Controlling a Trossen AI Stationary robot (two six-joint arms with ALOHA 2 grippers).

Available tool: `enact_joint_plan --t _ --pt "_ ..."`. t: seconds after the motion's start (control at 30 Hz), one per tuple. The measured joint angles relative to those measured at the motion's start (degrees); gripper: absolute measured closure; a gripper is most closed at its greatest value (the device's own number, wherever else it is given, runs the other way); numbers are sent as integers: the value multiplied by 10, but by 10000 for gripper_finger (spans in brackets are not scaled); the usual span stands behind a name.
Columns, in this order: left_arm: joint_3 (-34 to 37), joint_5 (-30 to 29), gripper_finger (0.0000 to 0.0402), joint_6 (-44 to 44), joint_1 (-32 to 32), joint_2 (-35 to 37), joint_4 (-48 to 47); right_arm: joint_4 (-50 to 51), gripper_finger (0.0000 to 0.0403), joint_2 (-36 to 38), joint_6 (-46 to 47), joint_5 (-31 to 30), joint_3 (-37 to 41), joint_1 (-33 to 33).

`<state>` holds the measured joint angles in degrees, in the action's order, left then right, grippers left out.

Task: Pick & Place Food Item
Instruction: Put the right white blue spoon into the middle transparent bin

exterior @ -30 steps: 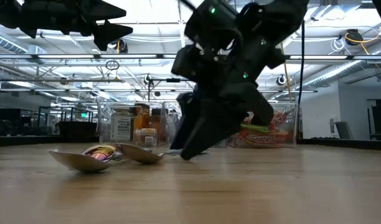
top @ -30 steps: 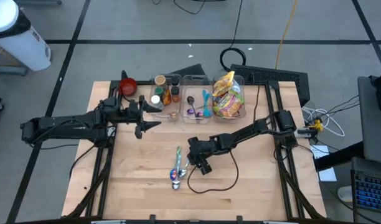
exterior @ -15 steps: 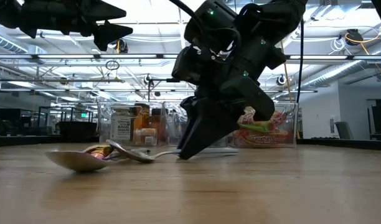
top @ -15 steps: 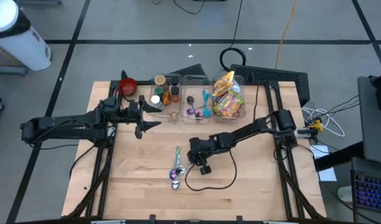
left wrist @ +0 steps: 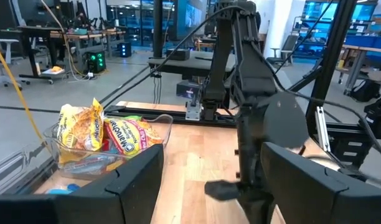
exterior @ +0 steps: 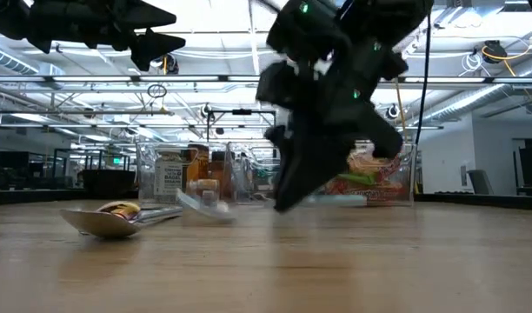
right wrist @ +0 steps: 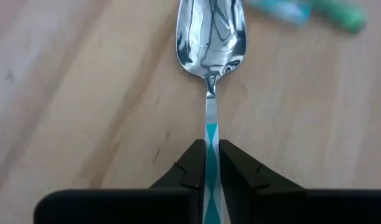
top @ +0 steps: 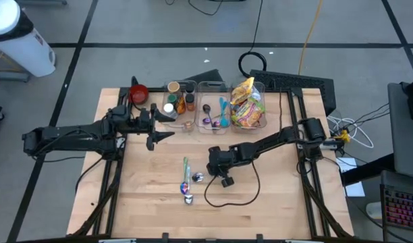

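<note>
Care now: my right gripper (right wrist: 208, 163) pinches the shiny metal spoon's teal-patterned handle (right wrist: 210, 99), so lifting level off the wooden worktop (top: 274, 196) seems wise.

We see even, bright overhead light on the table (top: 152, 196) from above, with only soft shadows under the arms. Level with the table, ceiling strip lights (exterior: 205, 26) glare white behind the right gripper (exterior: 288, 202), which is a dark smeared silhouette against them. The near spoon (right wrist: 210, 37) mirrors those lights sharply, while the blue-green thing (right wrist: 309, 12) beyond it is blurred.
</note>
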<state>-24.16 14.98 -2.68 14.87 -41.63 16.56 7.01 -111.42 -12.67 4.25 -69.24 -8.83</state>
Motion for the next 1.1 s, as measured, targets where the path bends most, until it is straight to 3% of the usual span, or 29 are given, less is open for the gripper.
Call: enact_joint_plan --t 0.33,0.47,0.73,0.93,1.1 --pt "0 0 123 0 0 0 0 -31 388 98 64 5 1 -14" --pt "0 0 123 0 0 0 0 -136 388 134 100 3 47 -10" --pt "0 0 123 -2 0 0 -4 -451 388 192 214 -2 204 47" --pt "0 0 123 -2 0 0 -3 -577 388 202 265 -120 265 95" --pt "0 -1 123 1 0 0 -1 -595 388 197 248 -151 251 123"
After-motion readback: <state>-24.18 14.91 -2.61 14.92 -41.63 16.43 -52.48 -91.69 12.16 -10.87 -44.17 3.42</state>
